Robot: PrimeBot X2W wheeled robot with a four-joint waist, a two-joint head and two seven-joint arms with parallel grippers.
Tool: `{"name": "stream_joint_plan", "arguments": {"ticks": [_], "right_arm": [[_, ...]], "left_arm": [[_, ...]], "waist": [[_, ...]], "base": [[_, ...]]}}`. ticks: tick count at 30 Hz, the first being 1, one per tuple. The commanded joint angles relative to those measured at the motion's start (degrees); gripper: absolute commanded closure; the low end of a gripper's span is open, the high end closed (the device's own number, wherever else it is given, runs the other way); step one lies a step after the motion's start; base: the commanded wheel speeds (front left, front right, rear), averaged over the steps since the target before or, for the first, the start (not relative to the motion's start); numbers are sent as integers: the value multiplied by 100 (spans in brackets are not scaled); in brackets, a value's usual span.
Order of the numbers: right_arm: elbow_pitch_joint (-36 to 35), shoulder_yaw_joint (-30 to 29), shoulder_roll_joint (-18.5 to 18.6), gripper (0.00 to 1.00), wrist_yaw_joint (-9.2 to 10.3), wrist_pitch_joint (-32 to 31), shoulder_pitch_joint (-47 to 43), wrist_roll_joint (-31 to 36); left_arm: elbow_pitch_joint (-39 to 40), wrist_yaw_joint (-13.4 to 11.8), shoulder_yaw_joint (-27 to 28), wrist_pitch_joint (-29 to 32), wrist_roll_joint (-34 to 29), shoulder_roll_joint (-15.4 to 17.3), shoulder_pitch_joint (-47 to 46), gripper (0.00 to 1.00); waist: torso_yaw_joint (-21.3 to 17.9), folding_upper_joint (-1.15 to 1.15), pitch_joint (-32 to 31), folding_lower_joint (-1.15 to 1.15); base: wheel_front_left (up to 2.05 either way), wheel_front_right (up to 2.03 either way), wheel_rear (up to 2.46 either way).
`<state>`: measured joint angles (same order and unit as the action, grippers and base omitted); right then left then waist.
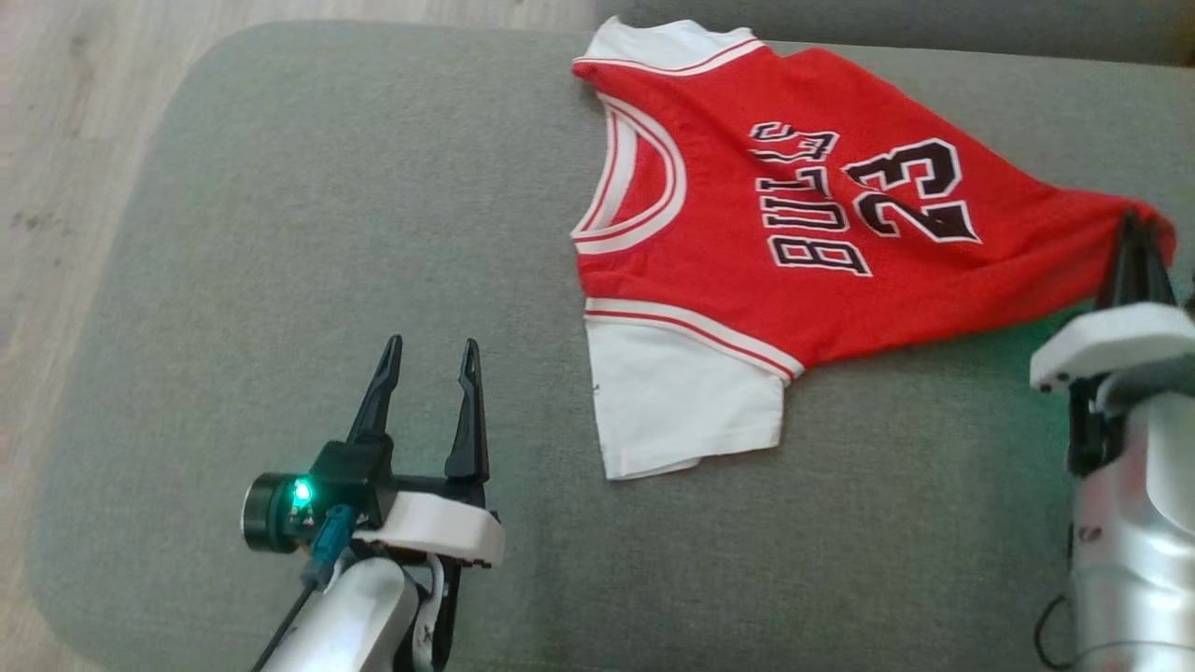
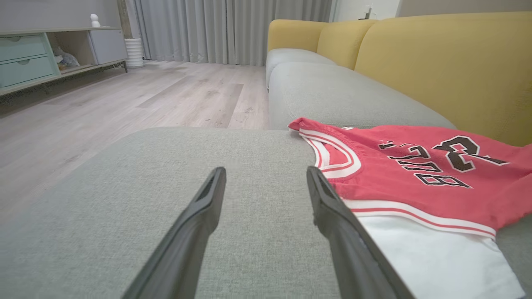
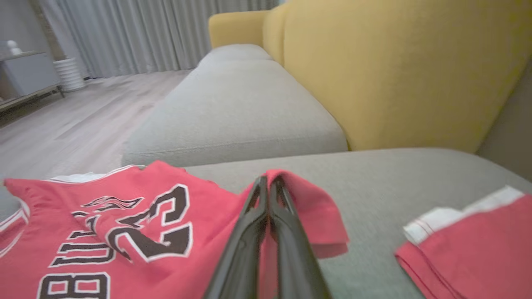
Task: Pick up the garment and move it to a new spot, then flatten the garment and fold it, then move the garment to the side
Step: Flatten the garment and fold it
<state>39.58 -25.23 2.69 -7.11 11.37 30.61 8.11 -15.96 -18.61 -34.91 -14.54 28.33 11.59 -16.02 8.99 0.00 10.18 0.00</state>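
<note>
Head view: our left gripper (image 1: 431,343) holds its jaws apart over bare cushion (image 1: 280,233). The jersey (image 1: 747,224) lies flat to their right, its white sleeve (image 1: 686,401) nearest. Our right gripper (image 1: 1135,229) has its jaws pinched on the jersey's edge, which is raised into a peak.

Left wrist view: the sleeve lies just right of the open jaws, not between them.

Right wrist view: red fabric drapes over the closed tips, and how much is caught is hidden. We judge the jersey light, soft and limp, likely to sag, so a shoulder seam suits the left. Another red cloth (image 3: 478,245), cut off, lies right of the jaws.
</note>
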Motion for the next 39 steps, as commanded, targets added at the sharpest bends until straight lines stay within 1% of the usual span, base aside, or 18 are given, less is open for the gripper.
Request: {"name": "stream_joint_plan", "arguments": {"ticks": [1,6,9,10,11,12,14,15,16,17,18,19,23,25,28,32,39], "right_arm": [[-330,328,19,100,-37,-106,316,195],[-570,959,19,100,-37,-531,439,561],[-462,1342,19,100,-37,-847,532,791],[-380,1483,19,89,-37,-940,559,871],[-281,1606,19,83,-37,-1008,586,908],[-160,1741,19,83,-37,-1079,605,983],[107,1982,19,100,-37,-1183,636,1063],[107,1982,19,100,-37,-1183,636,1063],[260,2093,19,100,-37,-1242,642,1062],[390,2175,19,84,-37,-1290,648,1077],[479,2217,19,47,-37,-1305,657,1088],[545,2248,19,0,-37,-1281,666,1065],[609,2597,19,0,-37,-871,675,712],[506,2812,19,0,-37,-585,629,399],[222,2936,19,0,-37,-216,483,20],[-334,2903,19,0,-37,119,166,-399],[-1433,2526,19,0,-37,309,-770,-894]], "left_arm": [[130,27,259,-46,0,1,-156,0],[65,69,261,-46,-11,-78,-179,0],[36,104,273,-46,-24,-116,-204,0],[28,115,275,-46,-33,-134,-215,0],[22,125,276,-46,-42,-155,-225,0],[16,135,280,-46,-50,-176,-237,0],[2,154,294,-46,-67,-215,-261,0],[2,154,294,-46,-67,-215,-261,0],[-4,163,304,-46,-75,-230,-266,0],[-7,169,317,-46,-83,-242,-266,0],[-9,175,330,-46,-91,-252,-265,0],[-10,182,343,-46,-100,-261,-265,0],[-28,191,419,-46,-128,-280,-249,0],[-41,205,440,-46,-149,-283,-234,0],[-23,209,491,-46,-184,-269,-212,0],[-7,228,546,-46,-233,-225,-188,0],[14,250,583,-46,-271,-201,-65,0]], "waist": [[153,0,52,0],[419,0,152,0],[564,0,236,0],[611,0,260,0],[657,0,282,0],[700,0,304,0],[768,0,337,0],[768,0,337,0],[791,0,346,0],[804,0,353,0],[813,0,360,0],[819,0,367,0],[730,0,343,0],[641,0,297,0],[442,0,208,0],[134,0,70,0],[-376,0,-221,0]], "base": [[0,0,0],[0,0,0],[0,0,0],[0,0,0],[0,0,0],[0,0,0],[0,0,0],[0,0,0],[0,0,0],[0,0,0],[0,0,0],[0,0,0],[0,0,0],[0,0,0],[0,0,0],[0,0,0],[0,0,0]]}}
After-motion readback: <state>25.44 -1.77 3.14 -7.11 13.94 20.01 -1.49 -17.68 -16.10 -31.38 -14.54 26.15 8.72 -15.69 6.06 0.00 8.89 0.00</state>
